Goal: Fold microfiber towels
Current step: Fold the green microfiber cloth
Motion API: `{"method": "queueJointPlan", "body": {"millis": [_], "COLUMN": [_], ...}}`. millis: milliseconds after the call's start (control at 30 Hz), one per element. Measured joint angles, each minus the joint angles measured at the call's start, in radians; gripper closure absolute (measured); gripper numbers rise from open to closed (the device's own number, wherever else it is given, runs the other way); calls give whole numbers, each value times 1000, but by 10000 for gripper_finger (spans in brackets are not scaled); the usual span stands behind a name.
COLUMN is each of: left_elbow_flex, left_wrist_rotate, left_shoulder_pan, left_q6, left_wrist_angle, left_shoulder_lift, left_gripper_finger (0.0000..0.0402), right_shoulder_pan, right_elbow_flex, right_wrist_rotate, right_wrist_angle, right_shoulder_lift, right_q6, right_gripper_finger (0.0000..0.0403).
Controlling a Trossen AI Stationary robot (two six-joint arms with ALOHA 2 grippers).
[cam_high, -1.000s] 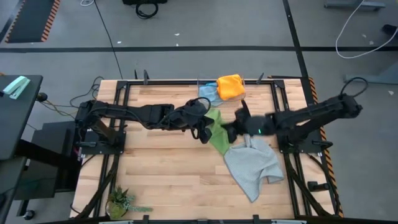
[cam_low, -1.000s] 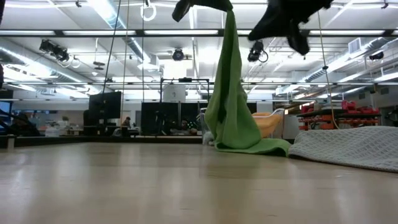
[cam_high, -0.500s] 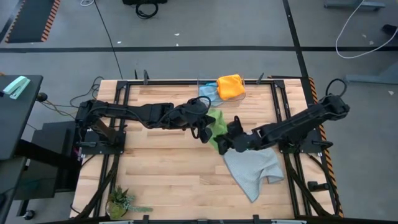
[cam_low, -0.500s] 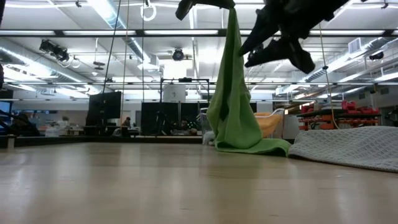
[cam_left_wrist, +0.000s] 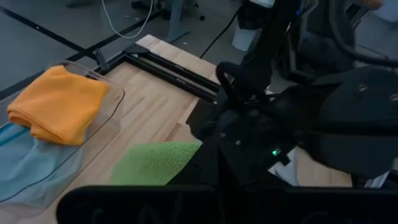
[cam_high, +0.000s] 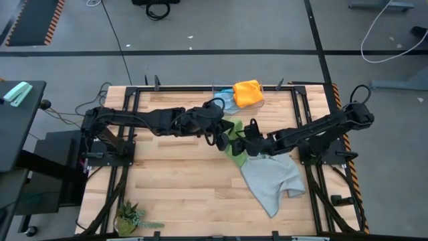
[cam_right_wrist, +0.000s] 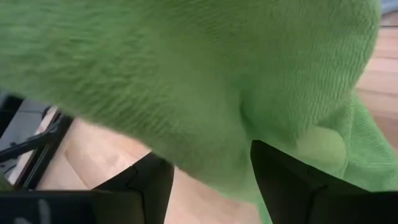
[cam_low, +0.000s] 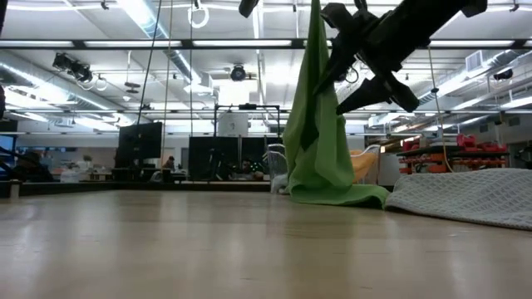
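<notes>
While our left hand (cam_high: 219, 136) stays out of plain sight in the low view, at the top edge of the frame, we are pinching the top of the green towel (cam_low: 320, 133) with it, fingers shut on the cloth. That towel hangs down in a long drape, and its lower end lies bunched on the counter (cam_low: 208, 241) just right of centre in the low view. From above, the green towel shows at the middle of the frame, between our two hands, partly covered by them.

Our right hand (cam_high: 249, 137) has its fingers spread about halfway apart. It sits right against the hanging green cloth, and in the right wrist view the green fabric fills nearly the whole frame, pressing between and over our two dark fingers (cam_right_wrist: 292, 180). We cannot tell whether the cloth lies fully between them.

Lower right of centre in the high view, the grey towel (cam_high: 273, 179) lies spread and rumpled on the counter, its upper edge touching the green one. At the upper middle of that frame, the orange towel (cam_high: 248, 92) sits folded, resting partly on the light blue towel (cam_high: 224, 99) beside it.
</notes>
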Motion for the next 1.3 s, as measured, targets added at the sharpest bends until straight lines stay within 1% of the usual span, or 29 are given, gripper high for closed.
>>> {"method": "queueJointPlan", "body": {"millis": [467, 633, 933, 1167, 1300], "left_elbow_flex": [14, 14, 14, 14, 15], "left_wrist_rotate": [0, 5, 59, 67, 88], "left_shoulder_pan": [29, 45, 77, 100, 114], "left_q6": [1, 1, 3, 10, 11], "left_wrist_angle": [-3, 2, 21, 21, 21], "left_shoulder_lift": [0, -2, -3, -3, -3], "left_gripper_finger": [401, 401, 401, 401, 401], "right_shoulder_pan": [-2, -2, 1, 0, 0], "right_elbow_flex": [0, 0, 0, 0, 0], "right_wrist_rotate": [26, 20, 23, 26, 25], "right_wrist_angle": [-28, -26, -16, -14, -16], "right_shoulder_lift": [1, 42, 112, 135, 136], "right_q6": [1, 24, 41, 36, 36], "right_gripper_finger": [226, 236, 239, 239, 239]}}
